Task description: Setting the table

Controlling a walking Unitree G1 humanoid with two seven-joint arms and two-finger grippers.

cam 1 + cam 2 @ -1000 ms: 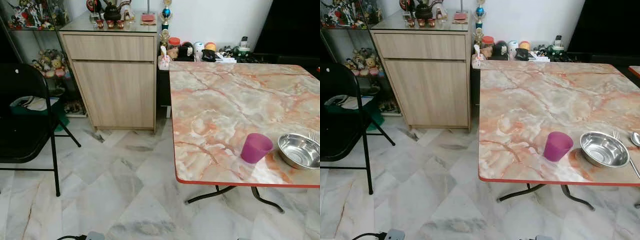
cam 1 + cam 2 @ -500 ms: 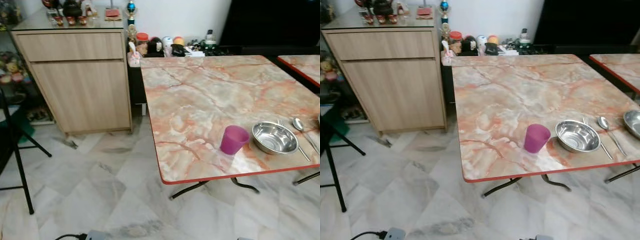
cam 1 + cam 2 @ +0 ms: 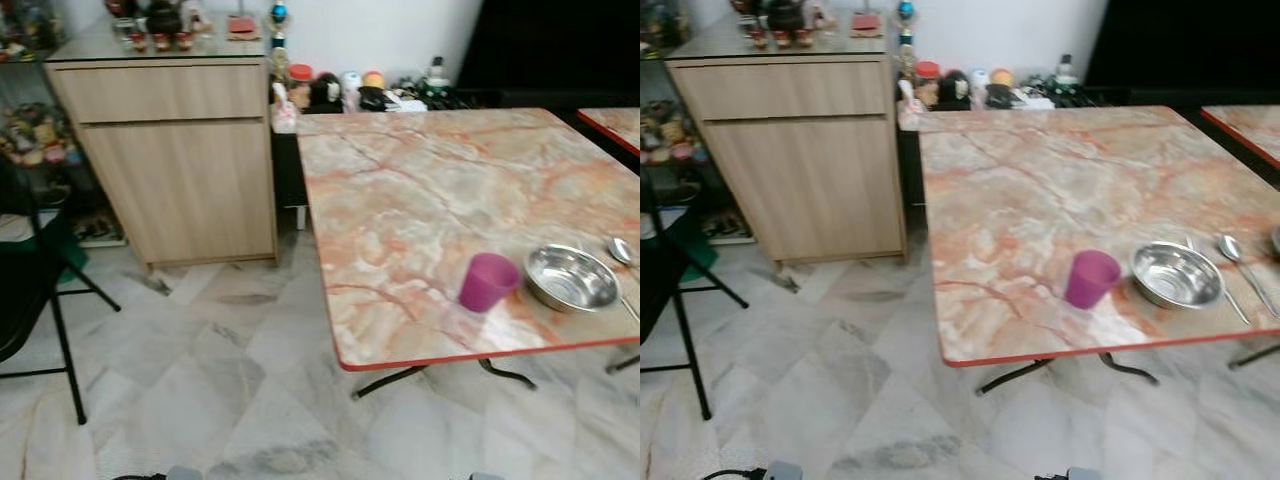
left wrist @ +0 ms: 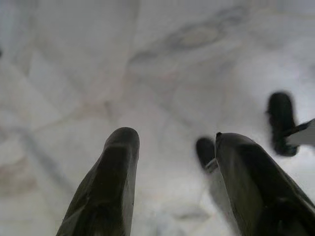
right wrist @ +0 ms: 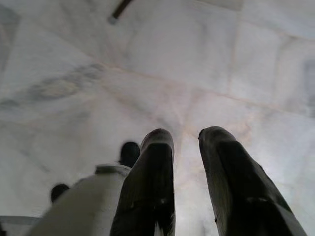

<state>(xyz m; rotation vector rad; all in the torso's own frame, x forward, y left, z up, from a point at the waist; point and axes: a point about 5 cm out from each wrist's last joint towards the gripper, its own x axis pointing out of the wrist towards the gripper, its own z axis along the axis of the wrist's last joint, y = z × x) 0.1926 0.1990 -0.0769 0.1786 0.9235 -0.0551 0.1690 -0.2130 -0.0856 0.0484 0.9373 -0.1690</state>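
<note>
Purple cup near table front edge, beside bowl | left claw, right claw: both apart, empty, over floor

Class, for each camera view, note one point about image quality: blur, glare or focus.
Left eye view: overall soft blur; glare on the table by the purple cup. Right eye view: similar softness; steel bowl gleams. Left wrist view: fingers out of focus, floor hazy. Right wrist view: floor washed bright.

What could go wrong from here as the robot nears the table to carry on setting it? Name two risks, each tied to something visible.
The purple cup stands close to the table's red front edge, so a bump could tip it off. The table's black legs stand on the marble floor ahead, a possible snag while walking.
</note>
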